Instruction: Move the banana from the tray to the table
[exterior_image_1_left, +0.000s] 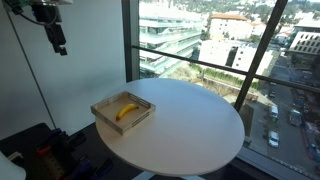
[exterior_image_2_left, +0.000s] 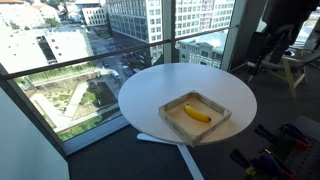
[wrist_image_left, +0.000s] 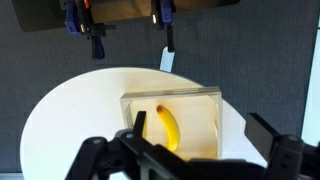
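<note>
You are at the opening step, and the reach for the fruit is not yet made. Your hand (exterior_image_1_left: 57, 43) hangs high, well apart from everything, jaws spread fully wide, holding nothing and touching nothing. Below it, in the wrist view, the banana (wrist_image_left: 167, 128) lies flat inside the tray (wrist_image_left: 170, 95), which sits near the edge of the round white surface (wrist_image_left: 70, 110). Next, you likely need to descend over the banana's middle, jaws set across its width, then close.

both exterior views elevated, facing windows (exterior_image_1_left: 215, 40); wrist view looks down, perhaps tilted; all share table (exterior_image_1_left: 200, 130)
</note>
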